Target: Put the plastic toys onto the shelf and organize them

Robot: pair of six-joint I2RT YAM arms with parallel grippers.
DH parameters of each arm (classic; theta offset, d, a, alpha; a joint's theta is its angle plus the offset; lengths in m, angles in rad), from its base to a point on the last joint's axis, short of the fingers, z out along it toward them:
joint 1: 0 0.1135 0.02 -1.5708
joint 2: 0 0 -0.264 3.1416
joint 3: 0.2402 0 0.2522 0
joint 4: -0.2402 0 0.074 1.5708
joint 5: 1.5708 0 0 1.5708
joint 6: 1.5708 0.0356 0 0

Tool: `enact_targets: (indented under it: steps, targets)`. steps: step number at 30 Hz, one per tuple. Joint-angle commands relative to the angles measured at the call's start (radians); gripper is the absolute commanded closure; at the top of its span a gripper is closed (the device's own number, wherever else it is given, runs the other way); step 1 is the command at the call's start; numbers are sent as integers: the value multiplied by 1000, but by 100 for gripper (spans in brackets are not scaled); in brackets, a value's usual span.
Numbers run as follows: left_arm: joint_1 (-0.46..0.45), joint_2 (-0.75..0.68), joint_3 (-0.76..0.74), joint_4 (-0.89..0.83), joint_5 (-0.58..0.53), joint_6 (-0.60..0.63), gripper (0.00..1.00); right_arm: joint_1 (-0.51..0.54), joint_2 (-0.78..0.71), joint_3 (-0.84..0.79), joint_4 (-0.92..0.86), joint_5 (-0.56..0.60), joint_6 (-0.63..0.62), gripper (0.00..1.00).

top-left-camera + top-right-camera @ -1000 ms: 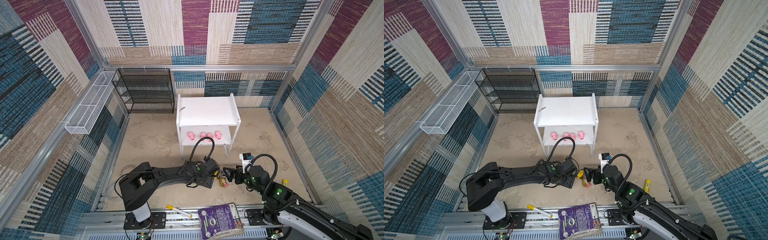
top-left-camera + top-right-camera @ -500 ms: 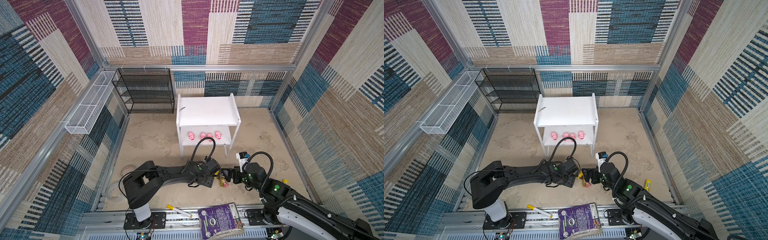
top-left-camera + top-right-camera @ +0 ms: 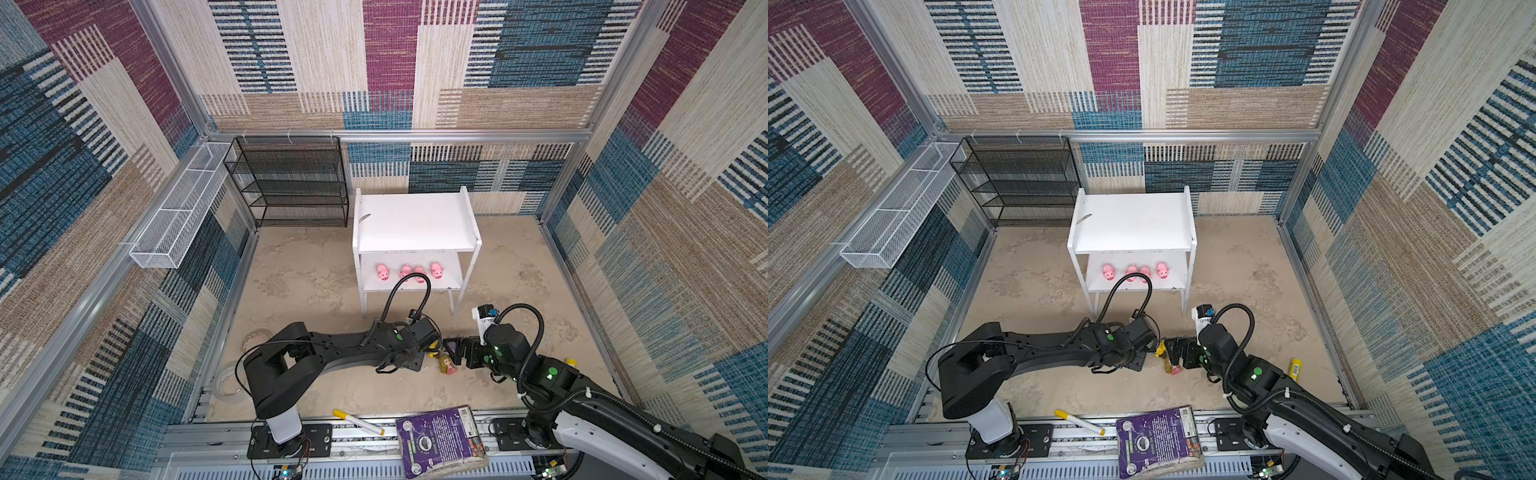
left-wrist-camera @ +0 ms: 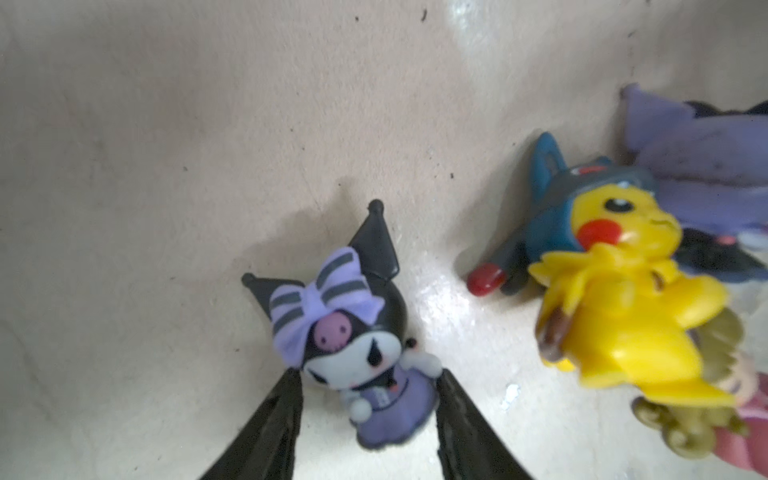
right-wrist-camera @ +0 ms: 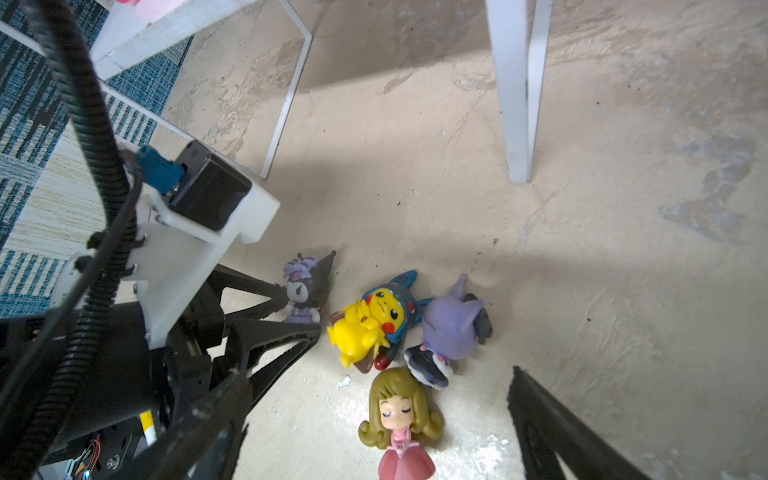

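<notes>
1. The white shelf stands mid-floor, with four pink pigs in a row on its lower board.
2. My right gripper, jaws wide apart, faces the blonde girl lying on the floor near the shelf's front legs.
3. My left gripper straddles the black-purple figurine; I cannot tell whether it pinches.
4. The yellow hooded toy and the lilac toy lie side by side between the grippers.

There are four pink pigs, one black-purple eared figurine, one lilac eared figurine, one yellow blue-hooded figurine, one blonde girl, one white shelf, one black wire shelf.
</notes>
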Motion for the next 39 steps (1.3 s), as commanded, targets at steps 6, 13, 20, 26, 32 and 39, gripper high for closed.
enact_targets:
  steps: [6,13,20,26,32,39]
  targets:
    - [1,-94,-76,24,-7,40,58,1,14,3,67,-61,-48,2]
    - [1,-203,-173,99,28,83,65,1,66,-4,127,-109,-42,2]
    - [1,-232,-218,172,73,132,52,2,73,4,141,-123,-41,2]
    - [1,-154,-183,190,75,123,42,2,57,16,117,-105,-41,2]
    - [1,-76,-141,202,84,129,51,2,27,17,81,-89,-40,2]
    - [7,-62,-147,208,65,120,56,2,28,17,79,-91,-43,2]
